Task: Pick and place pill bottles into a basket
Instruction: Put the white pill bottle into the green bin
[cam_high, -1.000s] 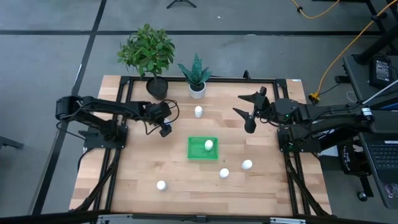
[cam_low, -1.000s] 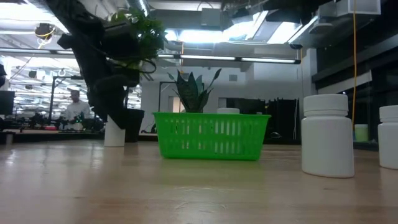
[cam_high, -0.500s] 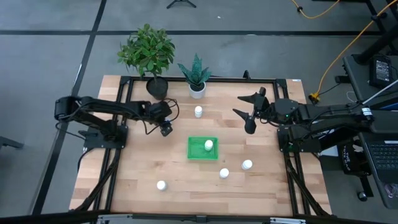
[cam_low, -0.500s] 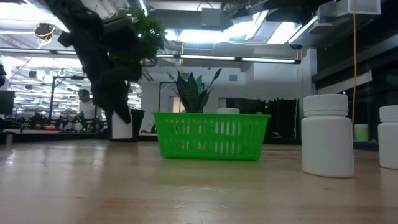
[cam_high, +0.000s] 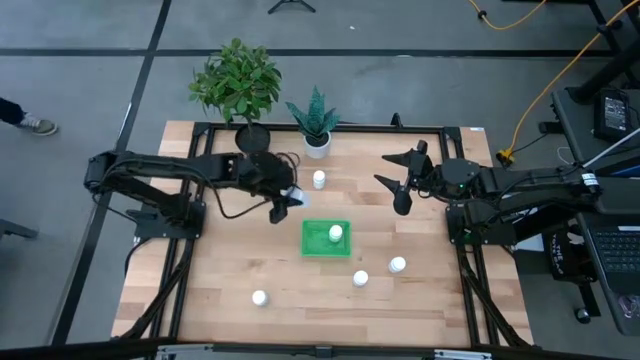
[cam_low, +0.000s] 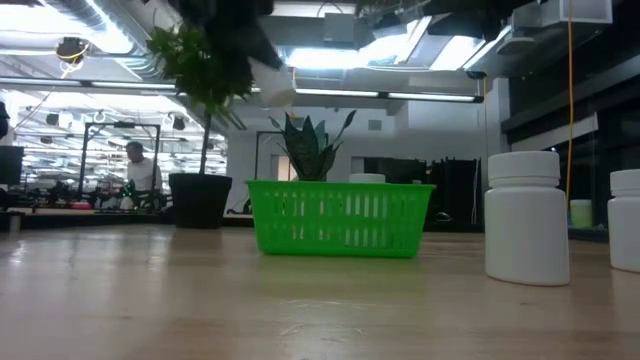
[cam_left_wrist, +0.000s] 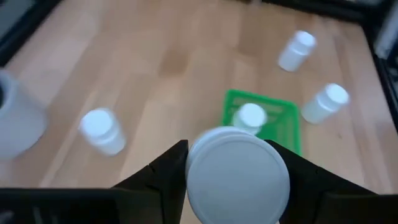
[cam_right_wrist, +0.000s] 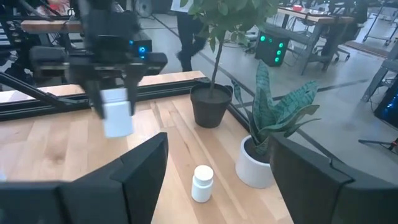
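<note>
The left pincer (cam_high: 284, 203) pinches a bottle (cam_left_wrist: 239, 173) just beside the basket (cam_high: 312, 246) — bring it squarely over before letting go; the right pincer (cam_high: 398, 185) waits spread above the desk (cam_high: 220, 270).

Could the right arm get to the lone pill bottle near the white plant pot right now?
Probably yes. The right gripper hangs open and empty, and bare tabletop lies between it and that bottle; the left gripper, holding a bottle, is nearby.

The left gripper (cam_high: 284, 203) swung in from the table's left side toward the green basket (cam_high: 312, 246), lifting a pill bottle (cam_left_wrist: 237, 174) off the wood between its fingers. In the room behind, a person (cam_low: 139, 178) walked a little rightward.
</note>
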